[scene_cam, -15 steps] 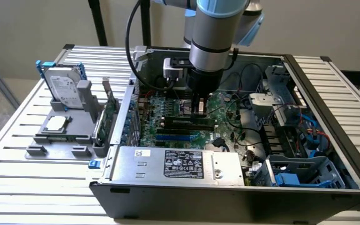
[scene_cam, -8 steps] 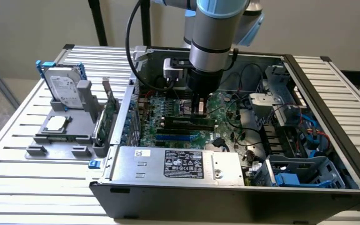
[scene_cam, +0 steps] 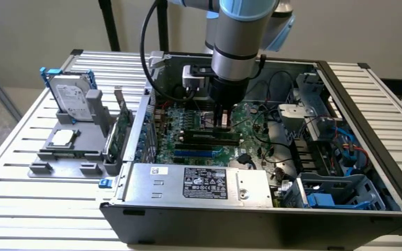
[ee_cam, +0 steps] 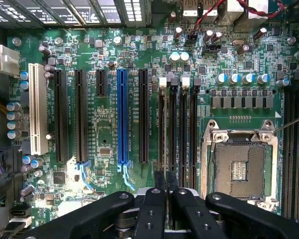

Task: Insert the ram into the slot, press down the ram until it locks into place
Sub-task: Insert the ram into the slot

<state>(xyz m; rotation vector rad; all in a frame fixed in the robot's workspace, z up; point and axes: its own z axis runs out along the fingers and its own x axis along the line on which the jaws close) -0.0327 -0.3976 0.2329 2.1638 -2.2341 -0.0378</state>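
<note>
Light, stiff but fragile by the look of it, the ram (scene_cam: 202, 136) stands edge-up in the slot (ee_cam: 162, 129) near the blue socket (scene_cam: 197, 153), the claw (ee_cam: 165, 180) at its top edge, whether holding it or not I cannot tell.

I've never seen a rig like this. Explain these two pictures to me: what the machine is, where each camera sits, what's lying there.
The machine is a robot arm with a gripper. One picture comes from a camera standing off the arm, the other from a camera on its wrist, looking down at the circuit board. The arm reaches into an open computer case lying on a slatted metal table. The gripper hangs over the black memory slots, near the bright blue socket. Whether it holds the ram, I cannot tell. At the exterior view's left, a grey holder carries a hard drive and an upright green card.
</note>
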